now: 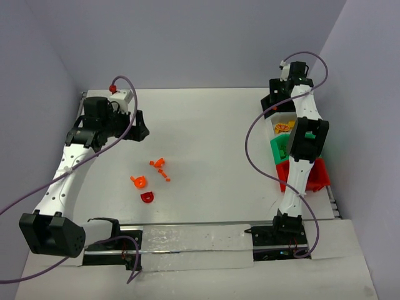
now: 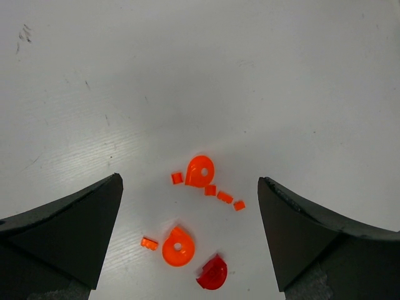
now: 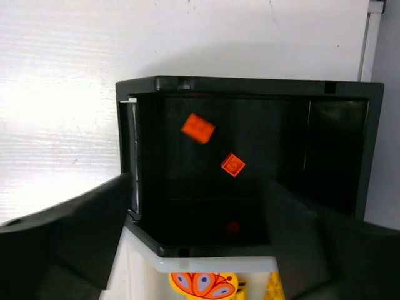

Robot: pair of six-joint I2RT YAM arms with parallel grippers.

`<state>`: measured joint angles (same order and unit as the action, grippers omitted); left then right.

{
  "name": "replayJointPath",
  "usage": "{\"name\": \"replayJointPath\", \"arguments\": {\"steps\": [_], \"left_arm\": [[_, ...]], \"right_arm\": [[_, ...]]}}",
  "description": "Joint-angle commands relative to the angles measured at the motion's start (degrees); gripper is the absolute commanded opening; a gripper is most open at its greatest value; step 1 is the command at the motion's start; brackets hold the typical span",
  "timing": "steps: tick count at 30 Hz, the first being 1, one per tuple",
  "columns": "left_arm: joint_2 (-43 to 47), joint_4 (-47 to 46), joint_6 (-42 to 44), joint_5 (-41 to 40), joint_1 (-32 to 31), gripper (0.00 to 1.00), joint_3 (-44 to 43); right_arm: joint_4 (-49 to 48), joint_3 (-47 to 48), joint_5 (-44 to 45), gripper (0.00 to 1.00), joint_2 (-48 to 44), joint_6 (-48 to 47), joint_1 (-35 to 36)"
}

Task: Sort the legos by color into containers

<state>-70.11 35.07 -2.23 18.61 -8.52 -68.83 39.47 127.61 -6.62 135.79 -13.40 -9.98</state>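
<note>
Several small orange legos (image 1: 160, 165) and two round orange ones (image 1: 139, 182) lie left of the table's middle, with a red half-round piece (image 1: 147, 197) beside them. My left gripper (image 1: 141, 129) hangs open above and behind them, and the left wrist view shows the orange pieces (image 2: 200, 170) and the red piece (image 2: 212, 273) between its fingers (image 2: 69, 228). My right gripper (image 1: 273, 100) is open over the black container (image 3: 250, 84). Two orange bricks (image 3: 198, 127) (image 3: 232, 164) show inside that container, the upper one blurred.
The white container (image 1: 282, 128) with yellow and orange bits, the green container (image 1: 280, 147) and the red container (image 1: 320, 176) run in a row toward me along the right edge. The right arm's links hang over them. Walls close the back and sides.
</note>
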Motion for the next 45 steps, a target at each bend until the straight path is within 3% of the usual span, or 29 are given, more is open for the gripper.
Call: {"name": "replayJointPath", "arguments": {"steps": [1,7,13,20,26,37,45], "left_arm": [[0.5,2.2,5.9,1.3,0.0,0.99,1.7],[0.8,3.3,11.3,0.1,-0.2,0.93,6.6],[-1.6,3.4,14.9,-2.4,-2.4,0.72,11.9],[-5.8,-1.1,13.1,-4.5,-8.3,0.60,13.2],[-12.7,-3.9,11.4,-6.5,-14.7,0.57,13.1],[-22.1,-7.0,9.4,-12.3,-17.6,0.57,10.1],[-26.7,-8.7,9.2,-14.1,-18.1,0.49,7.8]], "right_arm": [[-1.8,0.9,-0.5,0.95,-2.9,1.4,-0.1],[1.1,-2.6,-5.6,1.00,-10.7,2.5,0.7],[0.7,-18.1,-10.1,1.00,-25.8,0.9,6.4],[-3.2,-34.6,-12.8,1.00,-37.9,2.4,15.5],[-4.8,-41.9,-14.6,1.00,-41.4,4.9,18.8],[-6.4,-48.1,-17.4,1.00,-45.1,5.1,18.9],[-6.1,-50.2,-20.1,1.00,-45.7,6.2,18.9]]}}
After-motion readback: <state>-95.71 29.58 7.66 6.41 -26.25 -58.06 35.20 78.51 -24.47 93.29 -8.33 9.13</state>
